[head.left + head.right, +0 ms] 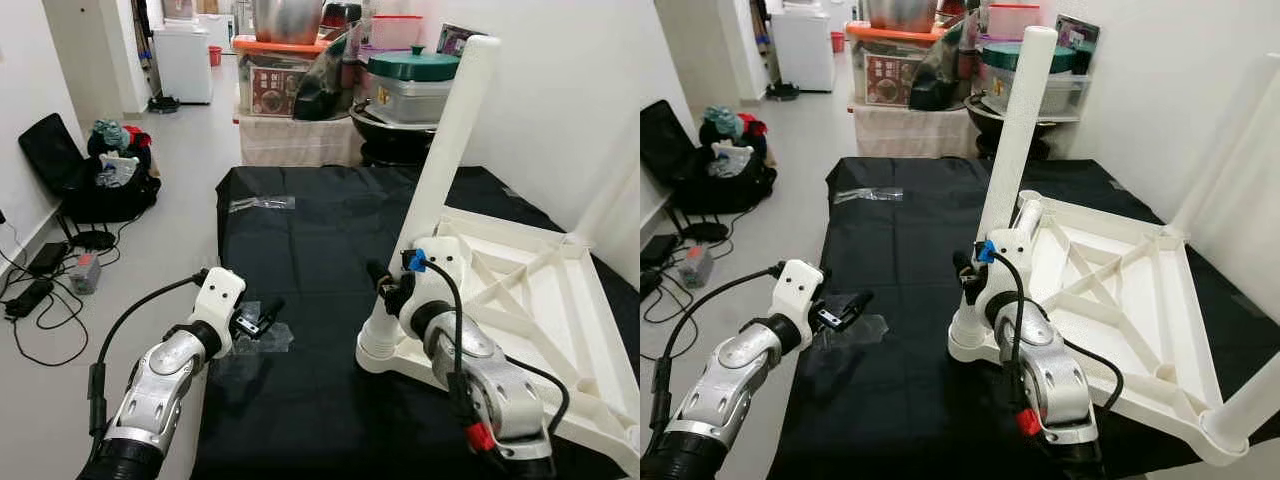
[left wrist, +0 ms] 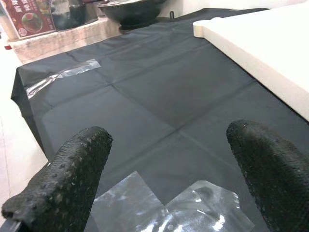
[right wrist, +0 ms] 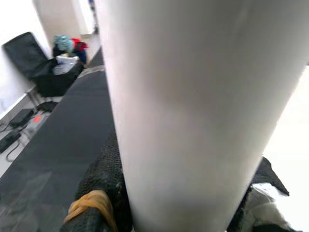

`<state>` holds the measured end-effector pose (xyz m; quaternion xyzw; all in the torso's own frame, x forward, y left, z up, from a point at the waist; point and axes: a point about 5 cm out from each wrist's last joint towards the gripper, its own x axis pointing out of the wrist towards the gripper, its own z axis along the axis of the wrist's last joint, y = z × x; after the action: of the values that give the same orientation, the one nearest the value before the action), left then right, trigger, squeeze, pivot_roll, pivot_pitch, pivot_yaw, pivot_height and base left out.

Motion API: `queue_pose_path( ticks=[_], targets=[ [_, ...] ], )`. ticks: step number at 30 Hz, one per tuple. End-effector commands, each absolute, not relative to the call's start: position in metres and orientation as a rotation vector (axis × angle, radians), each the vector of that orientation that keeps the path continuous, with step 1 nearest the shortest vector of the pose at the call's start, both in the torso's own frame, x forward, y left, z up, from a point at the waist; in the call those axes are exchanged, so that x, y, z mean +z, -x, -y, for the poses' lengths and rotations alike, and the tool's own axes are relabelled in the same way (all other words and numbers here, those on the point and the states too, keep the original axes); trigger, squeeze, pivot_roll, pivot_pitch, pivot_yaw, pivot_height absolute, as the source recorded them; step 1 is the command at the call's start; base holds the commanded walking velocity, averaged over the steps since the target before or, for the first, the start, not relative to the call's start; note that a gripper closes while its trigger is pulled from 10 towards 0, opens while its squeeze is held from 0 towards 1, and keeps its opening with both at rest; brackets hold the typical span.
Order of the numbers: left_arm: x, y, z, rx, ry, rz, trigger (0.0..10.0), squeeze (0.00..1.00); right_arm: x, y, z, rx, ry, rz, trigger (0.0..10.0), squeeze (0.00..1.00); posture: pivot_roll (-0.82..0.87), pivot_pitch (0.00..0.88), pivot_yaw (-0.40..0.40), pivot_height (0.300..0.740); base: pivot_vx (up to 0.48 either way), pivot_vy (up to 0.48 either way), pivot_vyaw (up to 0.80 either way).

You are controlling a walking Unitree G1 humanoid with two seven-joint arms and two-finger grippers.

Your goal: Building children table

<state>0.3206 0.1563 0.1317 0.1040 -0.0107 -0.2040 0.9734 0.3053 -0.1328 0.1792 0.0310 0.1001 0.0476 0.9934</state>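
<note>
The white table top [image 1: 520, 245] lies upside down on a black cloth [image 1: 320, 240]. A white table leg [image 1: 455, 130] stands tilted in its near-left corner socket [image 1: 380, 345]. My right gripper [image 1: 393, 288] is shut on this leg just above the socket; in the right wrist view the leg [image 3: 193, 96] sits between the black fingers [image 3: 104, 179]. My left gripper [image 1: 262, 318] hovers open low over the cloth near its left edge, nothing between its fingertips [image 2: 82, 154]. A crumpled clear plastic bag [image 2: 169, 212] lies just under it.
Two more white legs [image 1: 1240, 130] rise from the table top's right side. A clear plastic strip [image 1: 262, 203] lies at the cloth's far left. Pots and boxes [image 1: 410, 85] crowd a low shelf behind. A black chair with clothes [image 1: 100, 170] and cables [image 1: 40, 290] occupy the floor at left.
</note>
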Motion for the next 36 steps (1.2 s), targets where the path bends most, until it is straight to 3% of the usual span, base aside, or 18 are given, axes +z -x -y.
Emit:
queue_pose_path(
  ticks=[1, 11, 13, 14, 16, 24, 36],
  targets=[
    [0.127, -0.322, -0.156, -0.410, -0.223, -0.008, 10.0, 0.00, 0.137, -0.300, 0.158, -0.059, -0.022, -0.423, 10.0, 0.00, 0.06, 0.000, -0.076, 0.740, 0.000, 0.000, 0.00],
    [0.127, -0.324, -0.155, -0.407, -0.226, -0.011, 10.0, 0.00, 0.148, -0.302, 0.145, 0.028, -0.067, -0.323, 10.0, 0.00, 0.06, 0.000, -0.075, 0.740, 0.000, 0.000, 0.00],
    [0.127, -0.325, -0.154, -0.411, -0.226, -0.011, 10.0, 0.00, 0.174, -0.306, 0.131, 0.329, -0.099, -0.126, 10.0, 0.00, 0.06, 0.000, -0.073, 0.740, 0.000, 0.000, 0.00],
    [0.127, -0.325, -0.154, -0.411, -0.226, -0.011, 10.0, 0.00, 0.174, -0.306, 0.131, 0.329, -0.099, -0.126, 10.0, 0.00, 0.06, 0.000, -0.073, 0.740, 0.000, 0.000, 0.00],
    [0.127, -0.326, -0.154, -0.413, -0.227, -0.011, 10.0, 0.00, 0.182, -0.305, 0.127, 0.506, -0.099, -0.055, 10.0, 0.00, 0.06, 0.000, -0.074, 0.740, 0.000, 0.000, 0.00],
    [0.126, -0.326, -0.156, -0.408, -0.234, -0.012, 10.0, 0.00, 0.171, -0.306, 0.131, 0.481, -0.065, -0.052, 10.0, 0.00, 0.07, 0.000, -0.075, 0.740, 0.000, 0.000, 0.00],
    [0.126, -0.328, -0.158, -0.415, -0.248, -0.017, 10.0, 0.00, 0.170, -0.293, 0.151, 0.501, -0.196, 0.093, 10.0, 0.00, 0.06, 0.000, -0.057, 0.740, 0.000, 0.000, 0.00]
  ],
)
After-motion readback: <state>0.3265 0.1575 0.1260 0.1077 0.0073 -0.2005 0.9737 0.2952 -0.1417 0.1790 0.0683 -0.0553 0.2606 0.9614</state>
